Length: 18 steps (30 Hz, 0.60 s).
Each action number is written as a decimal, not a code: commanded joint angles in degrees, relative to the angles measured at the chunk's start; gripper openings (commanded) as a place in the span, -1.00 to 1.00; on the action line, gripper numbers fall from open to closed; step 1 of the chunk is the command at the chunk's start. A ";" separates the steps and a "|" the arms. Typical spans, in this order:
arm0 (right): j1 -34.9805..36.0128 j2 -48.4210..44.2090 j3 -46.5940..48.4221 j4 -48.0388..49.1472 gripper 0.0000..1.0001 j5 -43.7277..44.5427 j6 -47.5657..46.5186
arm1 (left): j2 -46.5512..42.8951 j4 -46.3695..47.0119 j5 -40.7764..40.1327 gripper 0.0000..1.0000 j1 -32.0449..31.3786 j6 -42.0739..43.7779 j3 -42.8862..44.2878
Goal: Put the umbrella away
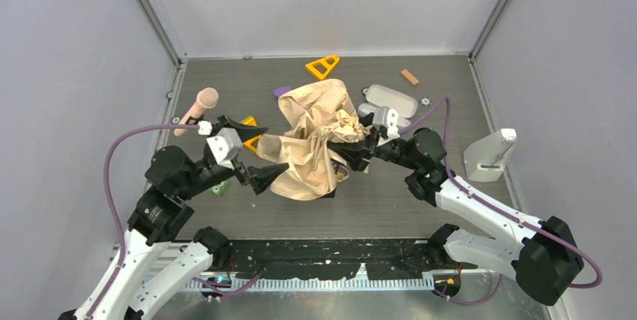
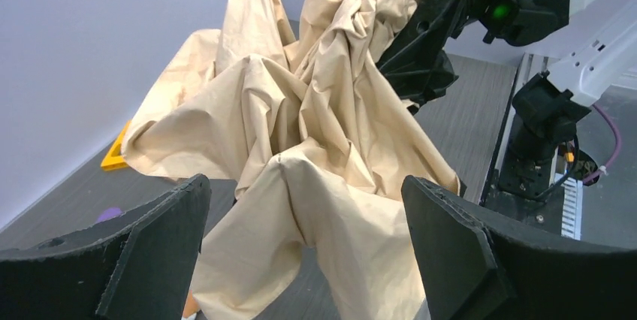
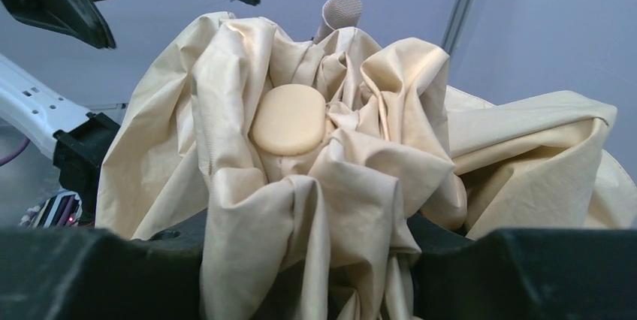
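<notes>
Canopy gathering: the umbrella (image 1: 312,140) is held up above mid-table between both arms.
My left gripper (image 2: 304,192) is spread wide, with the loose skirt of fabric just ahead of it. I'd push in until the folds sit deep between the fingers, then close. My right gripper (image 3: 308,252) pinches a bunched wad of canopy, and I'd use that grip as a firm anchor so the cloth doesn't spill out.
</notes>
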 commanded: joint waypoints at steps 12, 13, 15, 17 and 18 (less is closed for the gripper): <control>-0.28 1.67 -0.59 -7.10 -0.88 -11.70 2.70 | 11.91 37.43 5.72 0.99 0.53 -9.12 -9.92; -0.25 1.75 -0.42 -7.31 -0.88 -12.18 2.70 | 13.01 40.04 6.47 0.99 0.50 -10.54 -10.21; -0.24 1.96 -0.23 -7.78 -0.88 -12.46 2.59 | 15.39 45.62 8.42 0.99 0.52 -14.57 -10.49; -0.29 2.21 0.13 -8.33 -0.88 -12.58 2.28 | 17.90 49.71 10.25 0.99 0.07 -17.54 -10.58; -0.27 2.50 0.25 -8.85 -0.88 -12.68 2.00 | 18.93 51.15 10.56 0.99 -0.44 -18.35 -10.69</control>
